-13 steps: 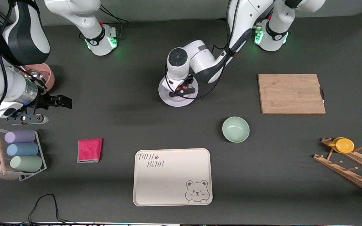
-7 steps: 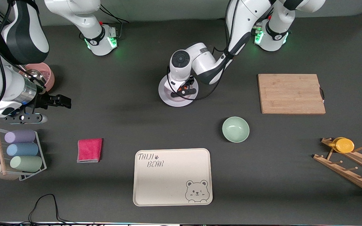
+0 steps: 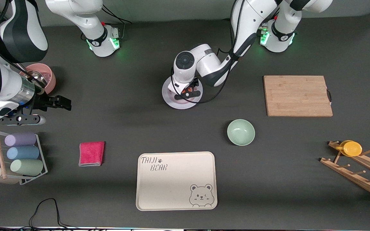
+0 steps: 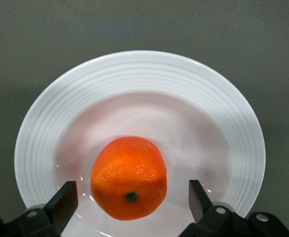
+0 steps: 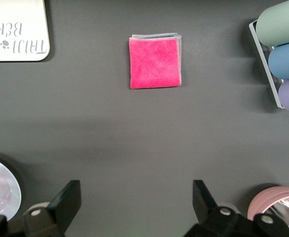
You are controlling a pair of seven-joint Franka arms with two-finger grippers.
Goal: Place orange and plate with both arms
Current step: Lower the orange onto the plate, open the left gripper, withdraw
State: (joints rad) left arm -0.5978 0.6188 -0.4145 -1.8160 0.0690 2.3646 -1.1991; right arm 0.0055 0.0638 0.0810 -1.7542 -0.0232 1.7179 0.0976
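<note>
The white plate [image 3: 171, 101] lies on the table's middle, toward the robots' bases. The orange [image 4: 129, 177] rests on the plate, stem dot showing. My left gripper [image 3: 188, 93] hangs low over the plate, open. Its fingers [image 4: 65, 196] stand either side of the orange with a gap on each side in the left wrist view. My right gripper [image 3: 65, 104] is open and holds nothing, over bare table at the right arm's end. In the right wrist view the right gripper [image 5: 134, 197] has only grey table between its fingers, and the plate [image 5: 6, 183] shows at the edge.
A pink bowl [image 3: 45, 74] and a rack of pastel cups [image 3: 21, 153] flank the right gripper. Also on the table are a pink cloth [image 3: 91, 153], a beige bear tray [image 3: 176, 180], a green bowl [image 3: 241, 132], a wooden board [image 3: 297, 95] and a wooden rack with a yellow mug [image 3: 352, 148].
The left gripper has opened and let go of the orange, which now rests on the plate. The right arm has barely moved.
</note>
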